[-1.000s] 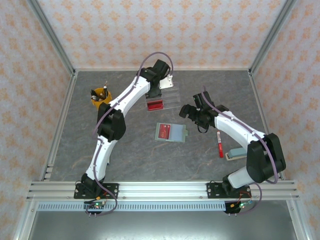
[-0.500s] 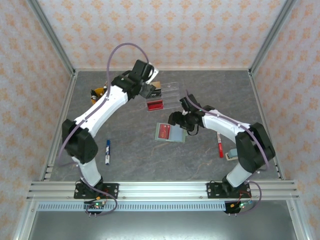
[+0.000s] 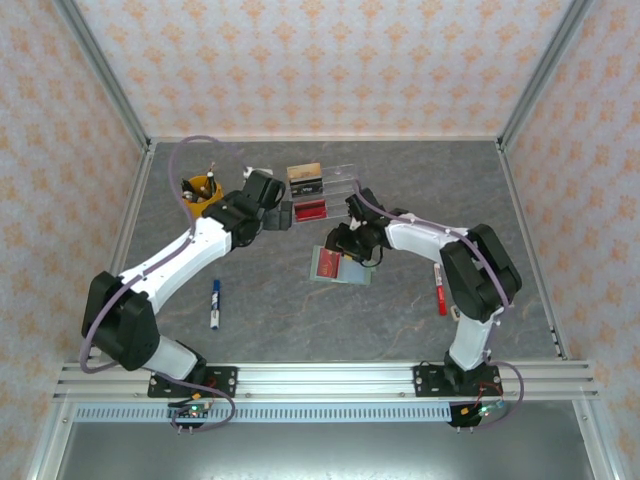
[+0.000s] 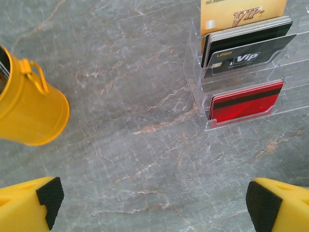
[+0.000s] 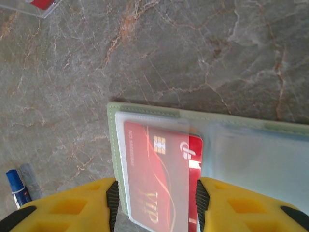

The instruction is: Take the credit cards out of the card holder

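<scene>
Credit cards (image 4: 246, 99): several in the tray (image 4: 193, 92), one in the card holder (image 5: 251, 145); right gripper (image 5: 155, 203) spread astride it, left gripper (image 4: 154, 203) spread wide over bare table (image 4: 135, 145).

Left gripper (image 3: 282, 214) backed off the tray (image 3: 343, 172); right gripper (image 3: 341, 249) reached the card holder (image 3: 345, 270).

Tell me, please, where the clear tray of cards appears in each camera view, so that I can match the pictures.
Top external: the clear tray sits at the far middle of the table.
Left wrist: the clear tray is at the upper right, running off the edge.
Right wrist: a corner of the clear tray is at the top left.
Shared landmark: the red card in the tray's near slot.
</scene>
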